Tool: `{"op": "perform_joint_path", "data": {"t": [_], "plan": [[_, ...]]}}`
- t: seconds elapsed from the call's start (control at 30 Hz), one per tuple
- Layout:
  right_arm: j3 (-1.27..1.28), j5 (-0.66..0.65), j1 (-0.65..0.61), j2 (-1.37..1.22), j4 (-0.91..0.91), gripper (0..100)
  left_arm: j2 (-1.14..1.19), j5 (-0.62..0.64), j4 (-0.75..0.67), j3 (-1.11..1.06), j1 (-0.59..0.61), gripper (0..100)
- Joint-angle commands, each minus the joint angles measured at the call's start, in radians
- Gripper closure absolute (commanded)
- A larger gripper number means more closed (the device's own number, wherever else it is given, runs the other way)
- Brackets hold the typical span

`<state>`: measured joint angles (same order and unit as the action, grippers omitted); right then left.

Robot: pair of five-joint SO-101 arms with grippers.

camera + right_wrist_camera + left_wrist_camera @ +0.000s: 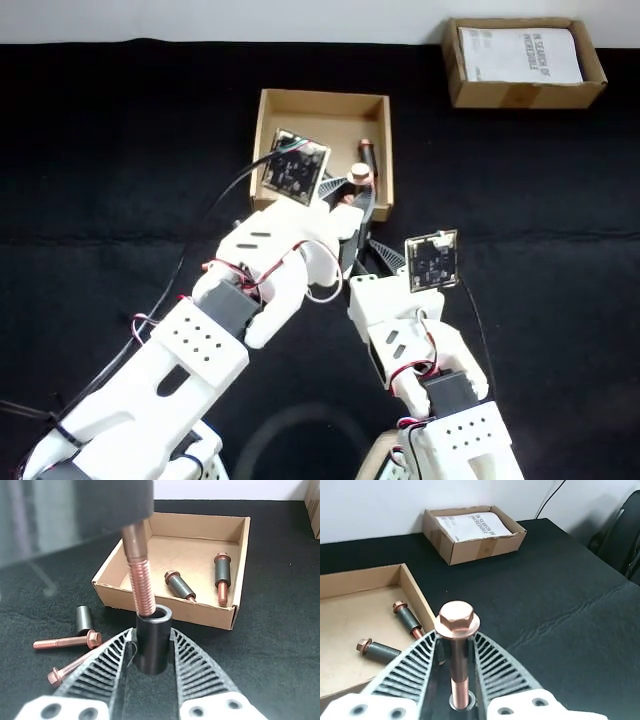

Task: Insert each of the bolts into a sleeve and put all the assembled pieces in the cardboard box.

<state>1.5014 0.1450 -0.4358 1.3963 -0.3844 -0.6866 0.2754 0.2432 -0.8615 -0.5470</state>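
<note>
My left gripper [455,641] is shut on a copper bolt [458,645] and holds it upright, hex head up. The bolt's threaded tip [142,592] sits at the mouth of a black sleeve [152,642]. My right gripper [152,636] is shut on that sleeve and holds it upright just in front of the cardboard box [165,609]. In the high view both grippers [350,198] [362,242] meet at the box's [325,96] front right corner. Two assembled pieces [180,586] [222,577] lie in the box. One loose sleeve [84,620] and two loose bolts [65,642] [70,669] lie on the cloth beside it.
A second cardboard box [510,97] with a printed sheet stands at the back right. The table is covered by black cloth [540,260], with free room to the right and left of the arms. Cables run along the left arm.
</note>
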Motion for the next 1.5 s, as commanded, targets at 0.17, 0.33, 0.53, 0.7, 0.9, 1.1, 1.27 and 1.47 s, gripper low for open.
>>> {"op": "perform_joint_path", "data": {"t": [0.17, 0.33, 0.53, 0.7, 0.9, 1.1, 1.27, 1.47], "plan": [[-0.016, 0.003, -0.035, 0.013, 0.019, 99.1, 0.001, -0.002, -0.103, -0.041, -0.018, 99], [-0.018, 0.003, -0.068, 0.013, 0.022, 99.1, 0.056, -0.005, -0.129, -0.025, -0.025, 99], [-0.035, 0.000, -0.031, 0.013, 0.022, 99.1, 0.053, -0.006, 0.034, 0.002, -0.042, 99], [-0.028, -0.040, -0.021, 0.013, 0.022, 99.1, 0.051, -0.006, 0.213, 0.042, -0.041, 99], [-0.033, -0.040, -0.016, 0.012, 0.024, 99.1, 0.051, -0.003, 0.262, 0.048, -0.041, 99], [-0.033, -0.040, -0.015, 0.012, 0.024, 99.1, 0.044, -0.003, 0.362, 0.059, -0.041, 79], [-0.033, -0.040, -0.015, 0.010, 0.024, 99.1, -0.048, -0.006, 0.537, 0.094, -0.039, 64], [-0.053, -0.040, 0.002, 0.007, 0.024, 99.1, -0.189, -0.087, 0.773, 0.157, -0.041, 69]]}}
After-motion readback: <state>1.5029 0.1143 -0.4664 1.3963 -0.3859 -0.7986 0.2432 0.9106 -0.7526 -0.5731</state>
